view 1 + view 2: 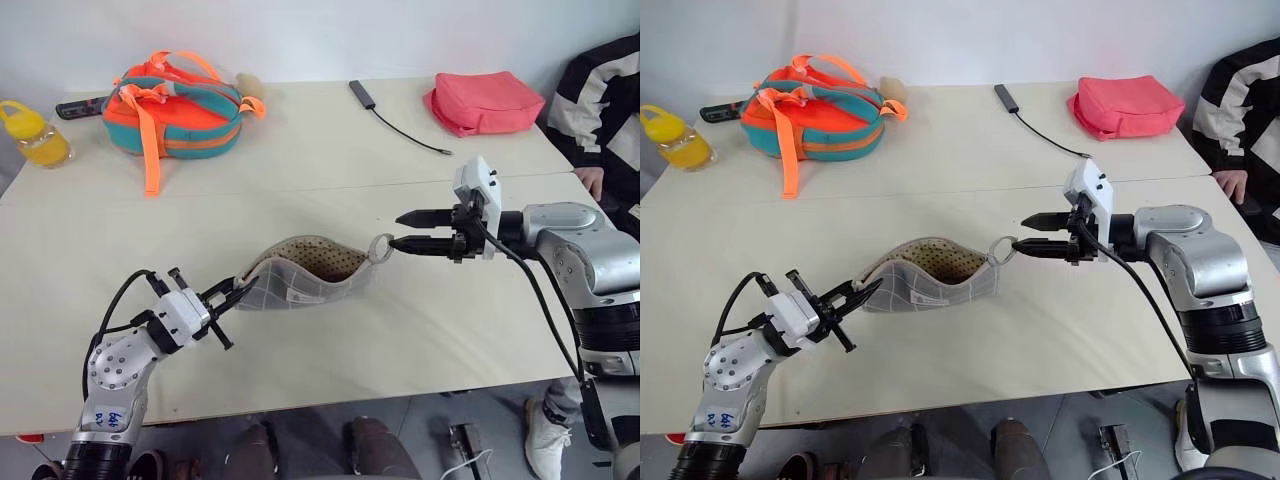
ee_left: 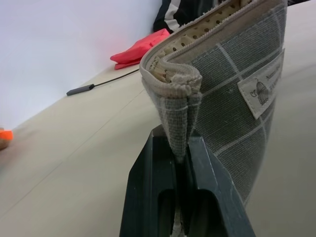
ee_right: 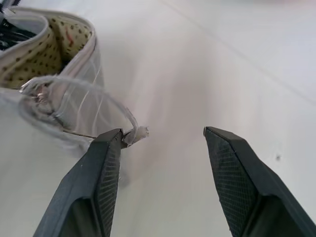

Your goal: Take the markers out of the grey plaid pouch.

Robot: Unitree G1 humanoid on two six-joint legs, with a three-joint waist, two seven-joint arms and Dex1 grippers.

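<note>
The grey plaid pouch point(image 1: 300, 280) lies mid-table with its mouth gaping and its dotted beige lining showing. My left gripper point(image 1: 235, 295) is shut on the pouch's left end; in the left wrist view the fabric corner point(image 2: 177, 113) is pinched between the fingers. At the pouch's right end, my right gripper point(image 1: 395, 230) is open, one finger above the other. The loop pull point(image 3: 98, 91) rests against one fingertip point(image 3: 111, 143) and nothing is clamped. In the right wrist view I see something dark, likely the markers, beside the lining inside the pouch's mouth point(image 3: 54, 44).
An orange-and-teal strapped bag point(image 1: 175, 105) and a yellow bottle point(image 1: 35, 135) stand at the back left. A black cable with a dongle point(image 1: 400, 125) and a coral-red pouch point(image 1: 485, 100) lie at the back right. A person's striped sleeve point(image 1: 600, 90) and hand point(image 1: 592, 180) are at the right edge.
</note>
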